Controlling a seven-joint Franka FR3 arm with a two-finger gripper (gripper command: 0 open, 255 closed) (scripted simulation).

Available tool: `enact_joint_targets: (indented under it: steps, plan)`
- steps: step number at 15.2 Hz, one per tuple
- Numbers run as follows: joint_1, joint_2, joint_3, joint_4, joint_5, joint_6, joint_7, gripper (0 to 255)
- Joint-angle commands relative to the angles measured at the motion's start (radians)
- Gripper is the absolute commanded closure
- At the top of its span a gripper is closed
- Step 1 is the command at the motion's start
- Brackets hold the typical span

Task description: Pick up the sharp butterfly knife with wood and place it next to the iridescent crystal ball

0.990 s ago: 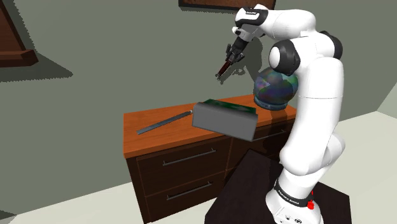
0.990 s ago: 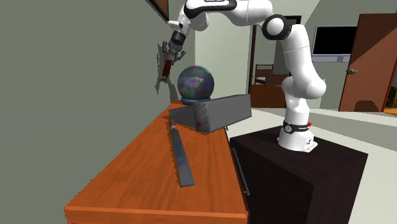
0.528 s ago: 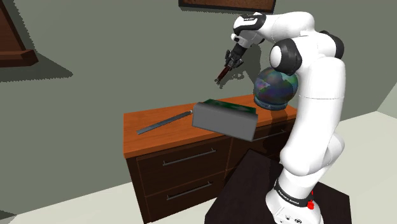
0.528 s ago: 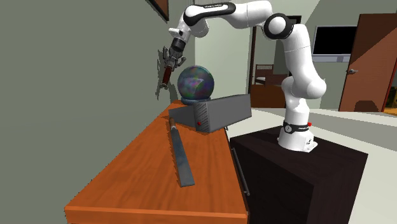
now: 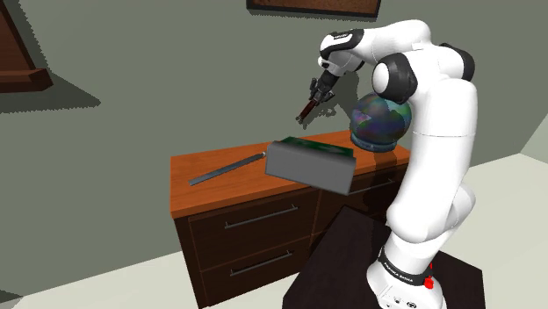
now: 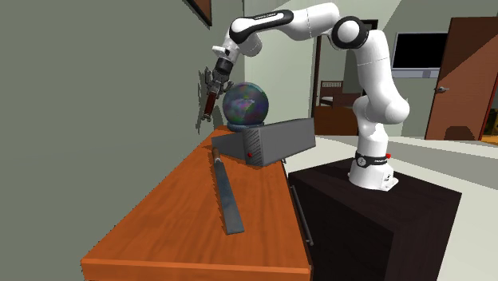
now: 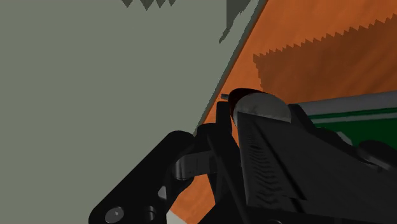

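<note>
The black gripper (image 5: 312, 97) is clamping its fingers on the slim, reddish-brown butterfly knife (image 5: 303, 111). The knife is hanging tilted in the air just beside the crystal ball (image 5: 378, 123), on the ball's wall side. The ball, a glossy blue-green sphere, is sitting behind a boxy grey case (image 5: 309, 165) with a green top. Well away from the ball, a long flat grey blade (image 5: 225, 170) is lying on the smooth orange-brown dresser top (image 5: 189, 202). In the wrist view, a rounded dark-red tip, probably the knife's, is poking out past the ribbed fingers.

Dresser top (image 6: 175, 215) reads as smooth matt orange-brown wood, crystal ball (image 6: 245, 104) glossy and iridescent, box (image 6: 271, 140) matt grey, long strip (image 6: 227, 195) dull grey metal, butterfly knife (image 6: 210, 101) dark reddish, wood-like.
</note>
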Motion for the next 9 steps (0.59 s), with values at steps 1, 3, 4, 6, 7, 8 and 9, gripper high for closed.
enact_joint_targets:
  steps: [1,3,4,6,7,8,9]
  plan:
    - [0.003,0.000,0.002,-0.026,0.005,0.025,-0.010,255]
    - [0.004,0.003,0.004,-0.048,0.012,0.048,-0.021,255]
    - [0.004,0.004,0.005,-0.059,0.016,0.060,-0.026,255]
    - [0.005,0.008,0.008,-0.079,0.023,0.082,-0.038,255]
    - [0.005,0.011,0.009,-0.089,0.027,0.093,-0.044,255]
    - [0.005,0.013,0.010,-0.098,0.032,0.103,-0.050,255]
    - [0.005,0.016,0.012,-0.108,0.036,0.114,-0.056,255]
